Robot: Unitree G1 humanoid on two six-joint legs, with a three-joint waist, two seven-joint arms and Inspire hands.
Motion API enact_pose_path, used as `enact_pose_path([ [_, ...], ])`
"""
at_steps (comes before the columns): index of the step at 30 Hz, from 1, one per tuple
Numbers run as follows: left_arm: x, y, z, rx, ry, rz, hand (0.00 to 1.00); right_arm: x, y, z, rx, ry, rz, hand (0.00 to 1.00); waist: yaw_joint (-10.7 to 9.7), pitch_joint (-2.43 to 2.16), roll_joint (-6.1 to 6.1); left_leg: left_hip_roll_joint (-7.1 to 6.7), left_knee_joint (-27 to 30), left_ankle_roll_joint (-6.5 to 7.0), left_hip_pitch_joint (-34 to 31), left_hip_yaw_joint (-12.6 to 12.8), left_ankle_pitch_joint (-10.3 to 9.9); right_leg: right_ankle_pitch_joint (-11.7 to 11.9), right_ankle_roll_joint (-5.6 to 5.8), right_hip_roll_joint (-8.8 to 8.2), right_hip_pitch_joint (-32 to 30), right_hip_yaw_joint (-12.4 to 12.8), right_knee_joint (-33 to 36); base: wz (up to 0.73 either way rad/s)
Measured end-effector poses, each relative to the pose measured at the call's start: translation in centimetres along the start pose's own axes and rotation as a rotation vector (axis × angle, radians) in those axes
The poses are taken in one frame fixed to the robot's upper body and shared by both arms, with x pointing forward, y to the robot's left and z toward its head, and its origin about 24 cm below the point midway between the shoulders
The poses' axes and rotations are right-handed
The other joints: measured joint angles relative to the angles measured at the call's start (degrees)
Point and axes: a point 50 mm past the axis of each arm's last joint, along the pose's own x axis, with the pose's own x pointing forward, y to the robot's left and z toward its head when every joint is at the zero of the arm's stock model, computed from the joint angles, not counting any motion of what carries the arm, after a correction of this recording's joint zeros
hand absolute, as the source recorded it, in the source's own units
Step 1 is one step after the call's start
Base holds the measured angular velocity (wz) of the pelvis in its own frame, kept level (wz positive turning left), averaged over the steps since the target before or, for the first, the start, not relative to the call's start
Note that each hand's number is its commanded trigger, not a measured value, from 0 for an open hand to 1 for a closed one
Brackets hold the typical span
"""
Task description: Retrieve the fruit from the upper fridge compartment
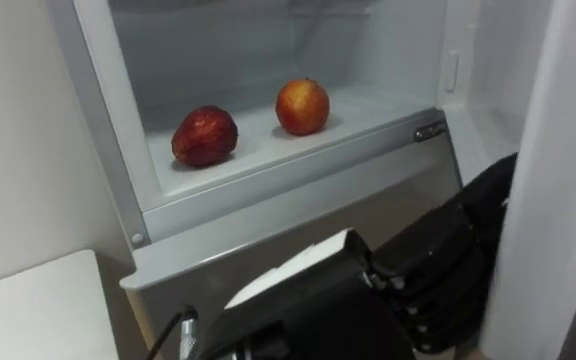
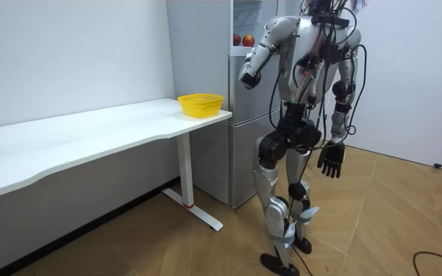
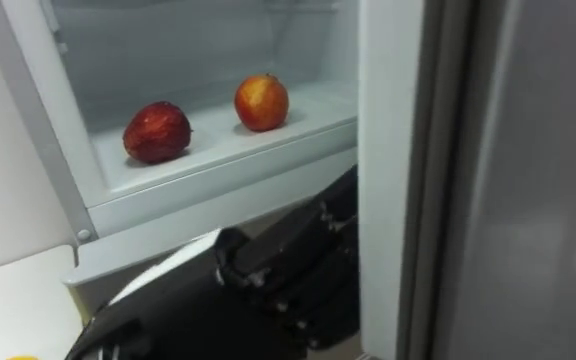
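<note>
FRIDGE OPEN: a dark red apple [image 1: 205,136] and an orange-red apple [image 1: 302,106] sit apart on the upper fridge shelf [image 1: 255,147], upper centre. The left hand [image 1: 438,265] hovers lower right, and I cannot tell its fingers' state. The right hand [image 2: 331,161] hangs loose-fingered. A rising reach may clip the shelf lip or roll an apple.

Upper fridge [image 1: 218,50]: layout
Sitting apart on the shelf [image 1: 258,150]: left apple [image 1: 205,136], right apple [image 1: 302,106]; standing left of the fridge: table [image 2: 90,134], carrying basket [image 2: 200,105] at its fridge end.
</note>
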Motion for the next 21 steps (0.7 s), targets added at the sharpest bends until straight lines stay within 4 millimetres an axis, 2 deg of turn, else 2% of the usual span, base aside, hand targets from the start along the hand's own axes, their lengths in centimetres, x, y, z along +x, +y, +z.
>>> enact_pose_path([
  [4, 0.4, 0.2, 0.2, 0.013, -0.003, -0.011, 0.00, 0.0, 0.0, 0.1, 0.004, -0.003, 0.009, 0.00, -0.6, -0.07, 0.11, 0.23, 0.0, -0.01, 0.1, 1.1, 0.0, 0.1, -0.15, 0.34, 0.1, 0.9, -0.1, -0.10],
  [9, 1.6, 0.5, 0.5, 0.029, -0.006, -0.040, 0.00, -0.1, -0.5, 0.3, 0.029, -0.013, -0.002, 0.00, -1.6, -0.16, 0.35, 0.35, 0.0, -0.01, 0.1, 1.1, 0.0, 0.2, -0.27, 0.46, 0.1, 1.0, -0.1, -0.02],
  [18, 3.9, 1.1, 0.7, 0.039, -0.026, -0.091, 0.00, -0.1, -1.1, 0.6, 0.042, -0.019, -0.004, 0.00, -4.1, 0.11, 0.76, 0.28, 0.0, -0.01, 0.1, 1.0, 0.0, 0.2, -0.26, 0.53, 0.0, 1.3, -0.2, 0.00],
  [21, 4.7, 1.2, 0.0, 0.006, -0.032, -0.093, 0.00, -0.1, -1.1, 0.6, 0.055, -0.019, 0.003, 0.00, -4.7, 0.18, 0.89, 0.25, 0.0, -0.01, 0.4, 1.2, 0.0, 0.3, -0.20, 0.57, 0.1, 1.5, -0.9, -0.03],
])
